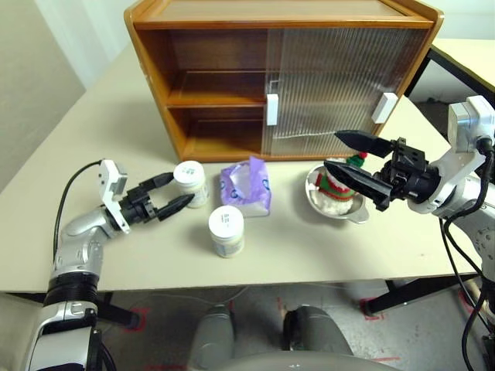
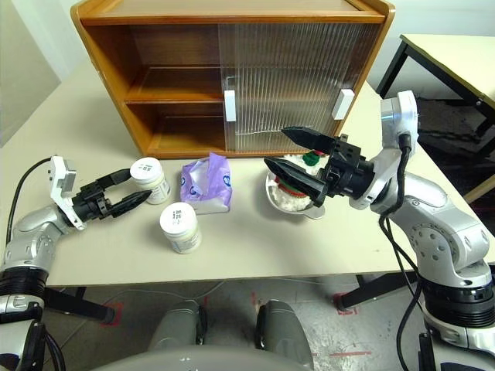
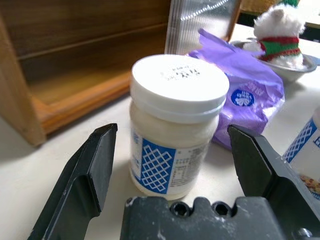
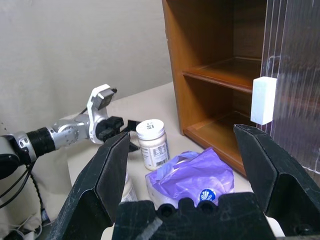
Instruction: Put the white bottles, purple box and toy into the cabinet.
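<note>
On a pale tabletop (image 1: 93, 139) stands an orange-brown wooden cabinet (image 1: 282, 77) at the far side, two shelves deep, its ribbed translucent sliding doors (image 1: 340, 89) drawn to the right so the left half lies open; two white rectangular handles (image 1: 271, 109) sit on the panels. Near the open half, a squat white bottle (image 1: 190, 182) with a round printed screw lid and a blue lattice label stands just beyond the left gripper (image 1: 175, 192), whose black fingers are spread wide to either side of it without touching. A second white bottle (image 1: 227, 231) stands nearer the table's front edge, apart from the first. To the right of both bottles lies the soft, crinkled purple box (image 1: 247, 188) of tissues. To its right, a shiny steel bowl (image 1: 348, 207) holds the plush toy (image 1: 336, 188), white with red-and-green stripes. The right gripper (image 1: 339, 153) hovers over that bowl, fingers parted and empty, partly hiding the toy.
</note>
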